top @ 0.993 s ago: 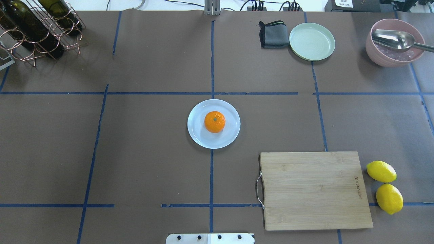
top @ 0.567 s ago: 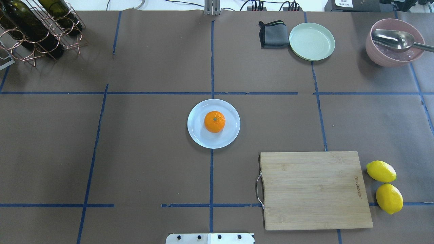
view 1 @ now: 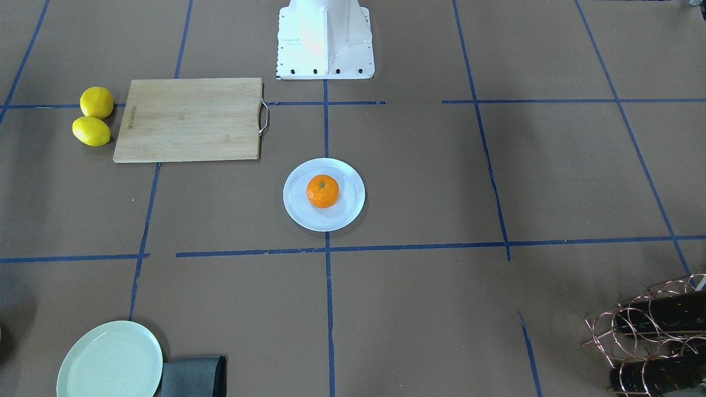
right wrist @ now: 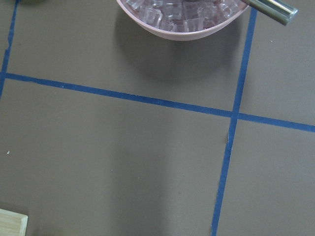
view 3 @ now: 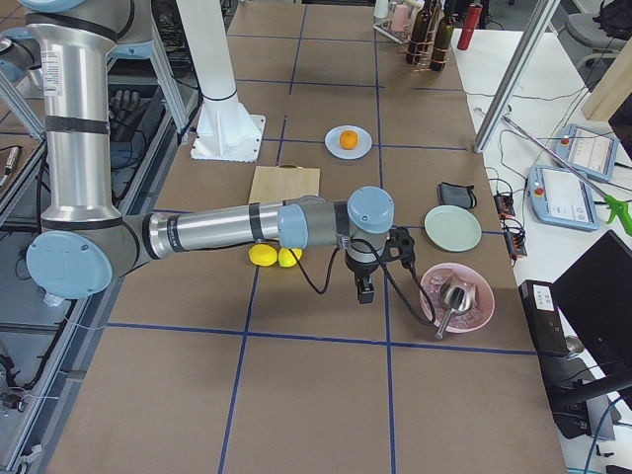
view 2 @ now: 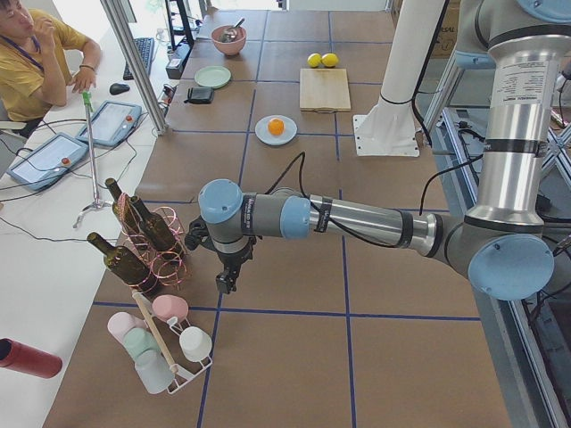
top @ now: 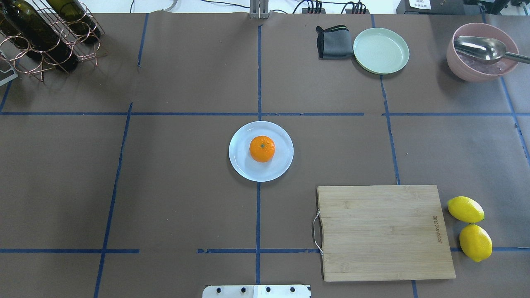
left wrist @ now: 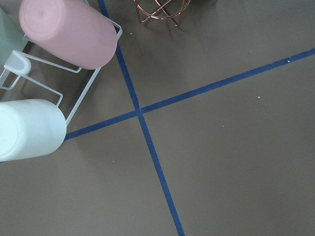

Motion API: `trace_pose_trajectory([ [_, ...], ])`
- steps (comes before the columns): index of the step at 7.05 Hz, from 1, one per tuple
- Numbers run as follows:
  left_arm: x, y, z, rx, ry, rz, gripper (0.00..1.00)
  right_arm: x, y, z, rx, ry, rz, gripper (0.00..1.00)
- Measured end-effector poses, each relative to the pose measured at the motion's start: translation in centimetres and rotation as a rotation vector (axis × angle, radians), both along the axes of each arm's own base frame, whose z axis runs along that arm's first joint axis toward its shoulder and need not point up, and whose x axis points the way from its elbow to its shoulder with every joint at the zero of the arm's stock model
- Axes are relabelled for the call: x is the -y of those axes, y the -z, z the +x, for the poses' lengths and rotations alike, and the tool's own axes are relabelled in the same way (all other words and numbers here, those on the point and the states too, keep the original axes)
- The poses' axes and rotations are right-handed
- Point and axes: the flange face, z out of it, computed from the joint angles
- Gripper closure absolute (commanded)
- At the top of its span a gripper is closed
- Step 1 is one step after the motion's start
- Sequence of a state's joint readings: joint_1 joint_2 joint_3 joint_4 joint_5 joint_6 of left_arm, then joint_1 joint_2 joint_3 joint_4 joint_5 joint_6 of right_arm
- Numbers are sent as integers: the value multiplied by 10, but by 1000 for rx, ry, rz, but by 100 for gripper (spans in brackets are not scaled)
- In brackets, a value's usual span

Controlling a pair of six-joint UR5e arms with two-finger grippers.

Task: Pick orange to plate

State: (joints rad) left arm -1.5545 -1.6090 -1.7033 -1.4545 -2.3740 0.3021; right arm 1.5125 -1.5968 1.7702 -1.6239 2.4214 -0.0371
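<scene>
The orange (top: 262, 148) sits in the middle of the pale bluish-white plate (top: 241, 166) at the table's centre; the front-facing view shows the same orange (view 1: 322, 191) on the plate (view 1: 298, 213). Neither gripper appears in the overhead or front-facing views. My left gripper (view 2: 225, 283) hangs over the table's left end beside the wine rack, far from the plate. My right gripper (view 3: 363, 293) hangs over the right end near the pink bowl. Whether either is open or shut I cannot tell. Both wrist views show table and blue tape, with the cup rack and part of the wine rack in the left one and the pink bowl and a corner of the cutting board in the right.
A wooden cutting board (top: 385, 231) lies near right with two lemons (top: 466, 209) beside it. At the far right stand a pale green plate (top: 381, 50), a grey cloth (top: 333, 42) and a pink bowl (top: 482, 51) with a spoon. A wine rack (top: 45, 35) holds the far left corner; a cup rack (view 2: 161, 343) stands past it.
</scene>
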Motion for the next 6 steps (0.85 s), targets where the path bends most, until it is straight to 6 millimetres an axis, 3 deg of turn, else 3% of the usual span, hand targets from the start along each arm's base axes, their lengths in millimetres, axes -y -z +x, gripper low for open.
trace_pose_trajectory([
  [6,-3,0,1,2,-3,7,0,-9,-10,3,-22,-2,-6,0],
])
